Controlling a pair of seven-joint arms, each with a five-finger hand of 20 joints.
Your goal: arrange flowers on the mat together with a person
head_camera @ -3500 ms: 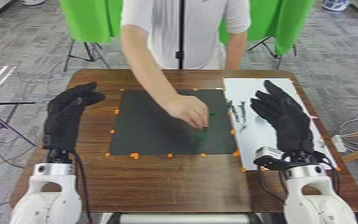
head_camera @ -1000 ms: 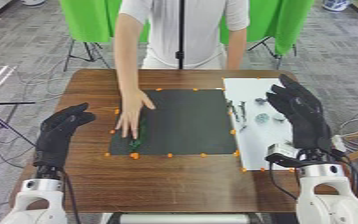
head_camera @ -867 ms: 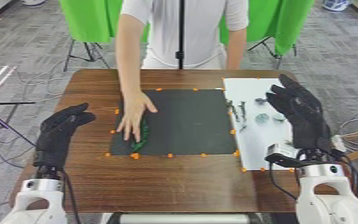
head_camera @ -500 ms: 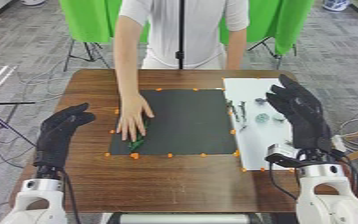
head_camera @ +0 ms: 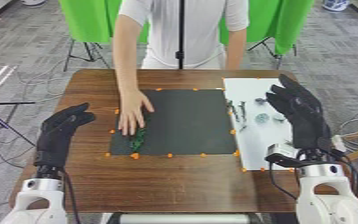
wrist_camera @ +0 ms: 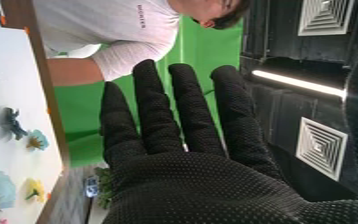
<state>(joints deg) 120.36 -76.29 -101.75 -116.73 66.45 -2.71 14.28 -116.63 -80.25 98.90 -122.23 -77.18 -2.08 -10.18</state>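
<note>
The sprig (head_camera: pixel 138 142) lies on the mat (head_camera: pixel 189 125), near its left edge, with the person's hand (head_camera: pixel 134 106) over its far end. Other flowers (head_camera: pixel 262 118) lie on white paper (head_camera: pixel 254 147) to the mat's right. I have my left robot hand (head_camera: pixel 58 127) left of the mat and my right robot hand (head_camera: pixel 298 107) right of it, both relaxed, open and empty, above the desk (head_camera: pixel 175 185)

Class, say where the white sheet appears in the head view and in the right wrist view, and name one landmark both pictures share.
Head view: the white sheet lies on the table's right side, beside the dark mat, partly hidden by the right robot hand.
Right wrist view: white sheet, beyond that hand, carrying a yellow flower.
Shared landmark: green cloth.
</note>
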